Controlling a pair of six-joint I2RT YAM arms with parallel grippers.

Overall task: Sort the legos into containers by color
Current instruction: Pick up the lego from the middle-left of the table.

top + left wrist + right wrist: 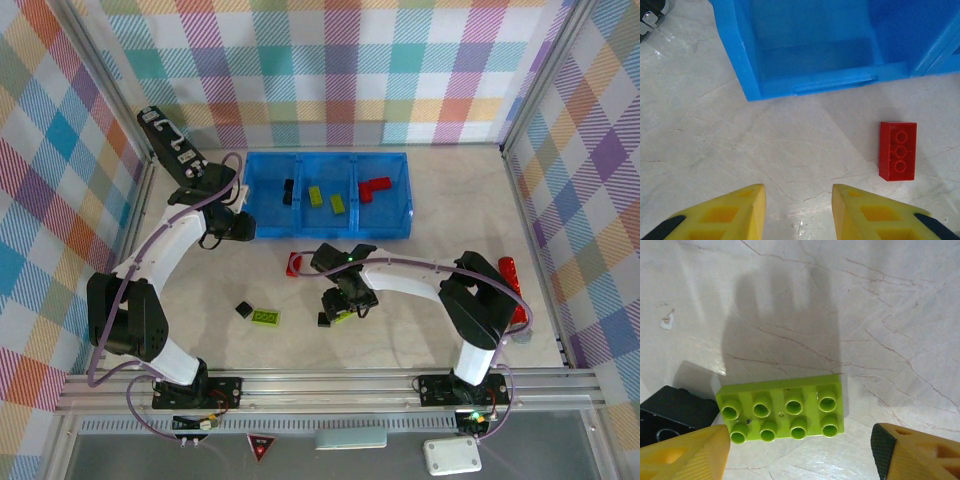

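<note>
Three plaid walls [330, 70] in pastel checks close in a pale, marble-veined surface [420, 330]. At its far middle sits the blue bin [330, 232], its three compartments side by side. The left one holds two black bricks [288, 192], the middle one two lime green bricks [315, 196], and the right one two red bricks [377, 187]. Loose on the surface, a red brick [293, 264] lies just near of the bin. A small black cube [244, 309] and a lime green plate [266, 317] sit together toward the near left, and a red stick lies along the right edge.

The left gripper [797, 192] hovers off the bin's near left corner, jaws apart with only bare surface between them. The right gripper [801, 436] hangs low at the middle of the surface over a lime green eight-stud brick [782, 407]. Its jaws are spread wide, one at each end of that brick, and I cannot tell whether either touches it. A black lego [670, 412] lies just beside that brick's left end.
</note>
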